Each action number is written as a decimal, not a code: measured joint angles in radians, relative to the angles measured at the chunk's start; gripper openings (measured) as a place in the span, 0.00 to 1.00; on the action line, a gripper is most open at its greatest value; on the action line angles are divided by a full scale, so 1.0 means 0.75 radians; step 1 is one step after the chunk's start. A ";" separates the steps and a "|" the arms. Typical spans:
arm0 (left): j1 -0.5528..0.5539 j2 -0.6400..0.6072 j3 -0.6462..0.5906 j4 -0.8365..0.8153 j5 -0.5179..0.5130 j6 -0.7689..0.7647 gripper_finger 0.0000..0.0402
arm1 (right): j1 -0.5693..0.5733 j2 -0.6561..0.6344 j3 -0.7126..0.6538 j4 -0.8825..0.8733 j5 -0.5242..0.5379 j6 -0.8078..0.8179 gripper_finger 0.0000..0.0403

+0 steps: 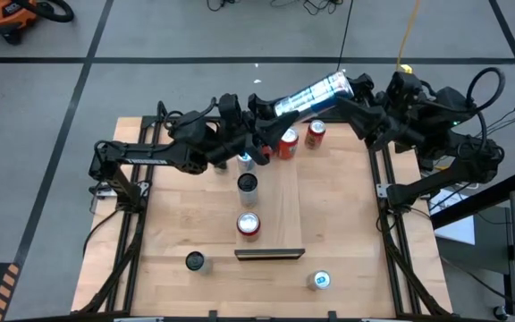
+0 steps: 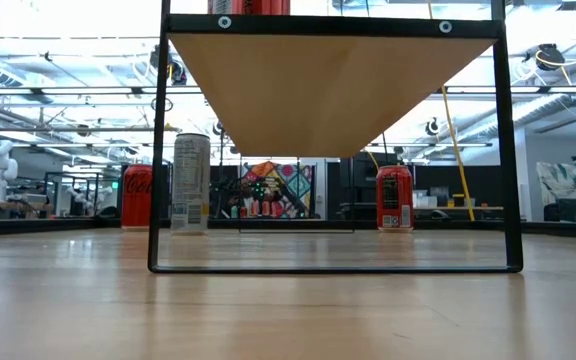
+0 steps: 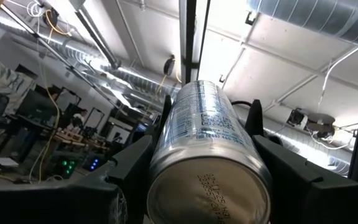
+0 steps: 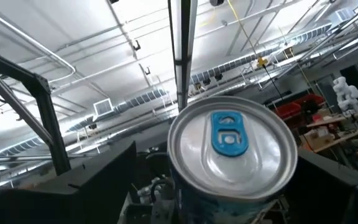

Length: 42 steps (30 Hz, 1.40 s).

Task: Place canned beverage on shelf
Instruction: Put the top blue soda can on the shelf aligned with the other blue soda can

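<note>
Front of table: two loose cans stand upright on the tabletop (image 1: 347, 233), one dark-topped (image 1: 195, 261) and one with a blue tab (image 1: 319, 280), on either side of the shelf's front end.

Shelf (image 1: 280, 201): a long pale-wood board on a black frame, with a dark strip (image 1: 269, 255) across its near short end. It carries a red can (image 1: 249, 224) and, behind it, a dark-topped can (image 1: 249, 185), both upright along its left edge.

Far end of the shelf: two red cans (image 1: 287, 143) stand side by side, the left one on the shelf and the right one on the tabletop. A smaller blue-marked can (image 1: 246, 161) stands to their left.

Far edge, subject item: the canned beverage (image 1: 314, 92) is a tall, slim silver can with fine blue print along its body, a blue pull tab on a plain silver lid, and stamped code on its base. It is off the table, lying nearly on its side in the air over the far edge, between the two arms and well apart from the shelf.

Left gripper (image 3: 209, 124): pinching the can near its base, with fingers (image 3: 129, 168) pressed against opposite sides of the body. The base faces that wrist.

Right gripper (image 4: 229, 162): spread wide around the lid end. Its left finger stands clear of the can, with a visible gap; the right finger is up against the can. The lid faces that wrist.
</note>
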 joint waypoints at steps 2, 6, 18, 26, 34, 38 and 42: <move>0.000 0.000 0.000 -0.003 0.001 0.002 0.57 | 0.000 -0.001 0.000 -0.001 0.025 0.000 0.82; 0.000 0.001 0.000 -0.007 0.001 0.026 0.58 | -0.001 -0.001 0.000 -0.006 0.034 -0.001 0.72; -0.010 -0.001 0.001 -0.067 0.000 0.070 0.64 | -0.008 -0.003 0.001 -0.038 0.028 -0.006 0.52; -0.008 0.001 0.000 -0.084 -0.008 0.062 0.90 | -0.014 -0.003 0.000 -0.040 0.030 -0.014 0.52; -0.018 -0.133 -0.001 -0.402 -0.008 0.010 0.98 | -0.064 -0.043 0.000 -0.069 0.028 -0.030 0.53; -0.018 -0.242 -0.001 -0.698 -0.008 -0.064 0.99 | -0.097 -0.088 0.002 -0.207 0.023 -0.043 0.53; -0.018 -0.348 -0.001 -0.967 -0.012 -0.157 0.99 | -0.126 -0.107 0.001 -0.375 -0.004 -0.075 0.53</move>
